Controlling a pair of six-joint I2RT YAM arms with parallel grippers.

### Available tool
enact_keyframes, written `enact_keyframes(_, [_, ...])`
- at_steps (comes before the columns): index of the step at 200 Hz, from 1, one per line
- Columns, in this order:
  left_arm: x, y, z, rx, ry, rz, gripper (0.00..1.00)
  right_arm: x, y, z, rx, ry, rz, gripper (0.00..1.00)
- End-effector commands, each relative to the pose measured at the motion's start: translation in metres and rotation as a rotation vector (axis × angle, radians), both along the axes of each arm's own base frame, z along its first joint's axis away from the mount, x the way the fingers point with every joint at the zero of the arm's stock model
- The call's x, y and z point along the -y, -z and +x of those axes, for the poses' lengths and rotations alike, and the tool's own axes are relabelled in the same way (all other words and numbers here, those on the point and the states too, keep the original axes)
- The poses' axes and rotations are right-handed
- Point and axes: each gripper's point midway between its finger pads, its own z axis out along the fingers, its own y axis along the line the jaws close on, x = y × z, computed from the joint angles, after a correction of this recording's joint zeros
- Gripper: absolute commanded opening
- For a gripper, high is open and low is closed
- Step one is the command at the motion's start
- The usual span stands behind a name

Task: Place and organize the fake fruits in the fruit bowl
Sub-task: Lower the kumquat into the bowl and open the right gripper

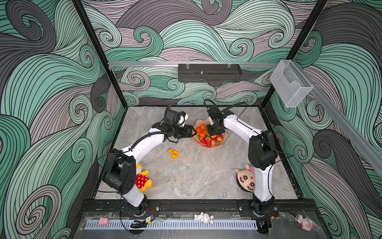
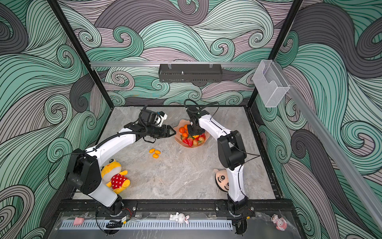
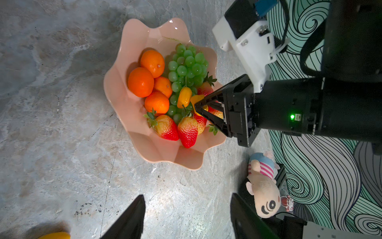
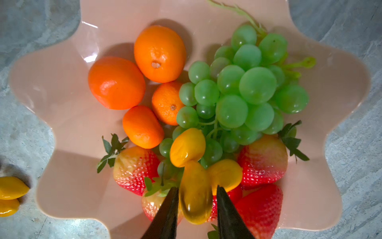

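Fake fruits [image 3: 157, 103]: most are piled in the fruit bowl [image 4: 62, 93]; three lie outside it on the tabletop [image 1: 196, 175].
Fruit bowl: pale pink with a wavy rim, standing toward the back middle of the tabletop in both top views [image 1: 215, 145] [image 2: 191, 145].
Held-over kumquat [image 4: 195, 194]: lies on the strawberries [image 4: 262, 159] at the near edge of the pile, between the right hand's fingers.
Other kumquats in bowl [image 4: 187, 147]: two, touching the first one and resting against the grapes.
Grape bunch [image 4: 244, 89]: green, filling one side of the bowl, with its stem toward the rim.
Tangerines [image 4: 116, 82]: four, clustered beside the grapes.
Loose kumquats [image 1: 173, 153]: three together on the tabletop, left of the bowl and nearer the front.
Right hand [image 4: 196, 187]: pointing down over the bowl. The jaws are slightly apart either side of the kumquat, and a sliver of strawberry shows between one finger and the fruit.
Left hand [image 3: 187, 196]: jaws wide apart with nothing between them, at the bowl's left rim in a top view [image 1: 194, 132]. It does not touch the rim.
Yellow plush toy [image 2: 115, 175]: in a red polka-dot outfit, by the left arm's base.
Plush doll [image 1: 246, 180]: lying by the right arm's base.
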Motion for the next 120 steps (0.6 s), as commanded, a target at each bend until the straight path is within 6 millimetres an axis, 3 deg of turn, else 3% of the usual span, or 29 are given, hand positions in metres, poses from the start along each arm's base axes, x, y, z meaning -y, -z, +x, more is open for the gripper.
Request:
enact_keyframes(1, [0.004,-0.011,-0.002,0.023,0.019,0.003,0.67,0.002,-0.005,0.003,0.007,0.002,-0.004,0.36])
enact_keyframes(27, [0.001,-0.013,-0.006,0.022,0.015,0.006,0.67,0.001,-0.008,0.003,0.01,0.001,0.001,0.37])
enact_keyframes(59, [-0.012,-0.027,-0.015,0.054,-0.006,0.036,0.67,-0.001,-0.028,0.0,0.047,-0.007,0.03,0.38])
enact_keyframes(120, [-0.088,-0.051,-0.047,0.22,-0.232,0.13,0.68,-0.031,-0.077,-0.021,0.234,-0.093,0.165,0.48])
